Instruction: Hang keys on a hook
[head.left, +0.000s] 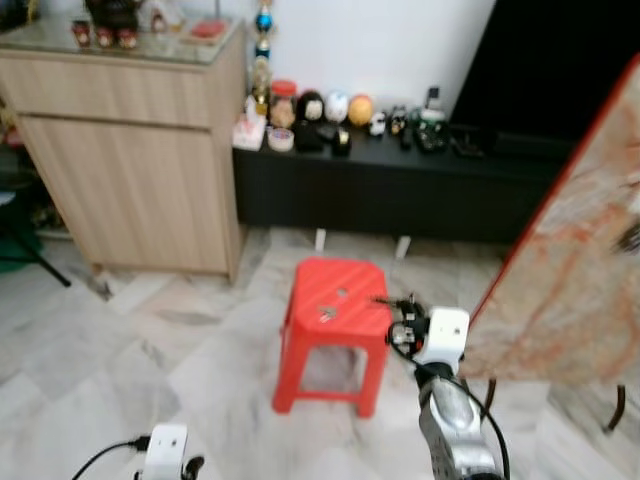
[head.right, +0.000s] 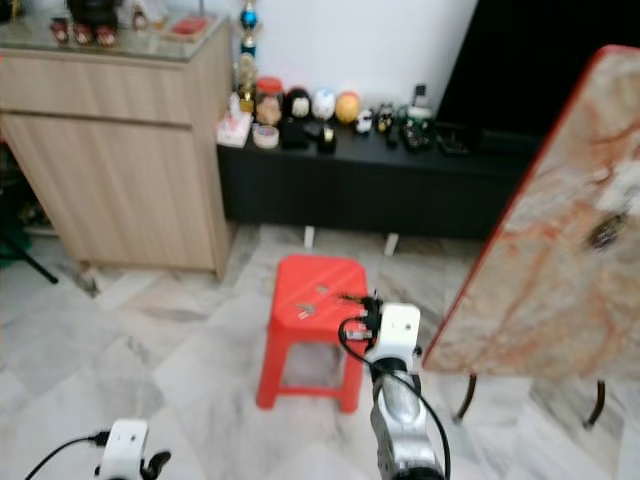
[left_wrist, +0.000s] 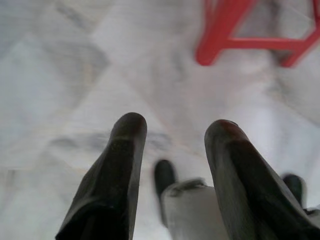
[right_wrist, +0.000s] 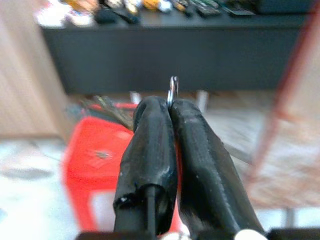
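My right gripper (right_wrist: 170, 102) is shut on a silver key ring (right_wrist: 173, 90). The keys (right_wrist: 107, 107) fan out to one side of the fingers. In the eye views that gripper (head.left: 390, 303) is held up over the right edge of a red plastic stool (head.left: 335, 300), with the keys sticking out toward the stool. A small dark fitting (head.right: 603, 232) sits on the tilted marble slab (head.right: 540, 260) to the right; I cannot tell whether it is a hook. My left gripper (left_wrist: 175, 127) hangs low over the floor, open and empty.
A wooden cabinet (head.left: 130, 150) stands at the back left. A low black bench (head.left: 400, 180) with several trinkets runs along the wall. The marble slab leans close on my right. The floor (head.left: 150, 340) is grey marble tile.
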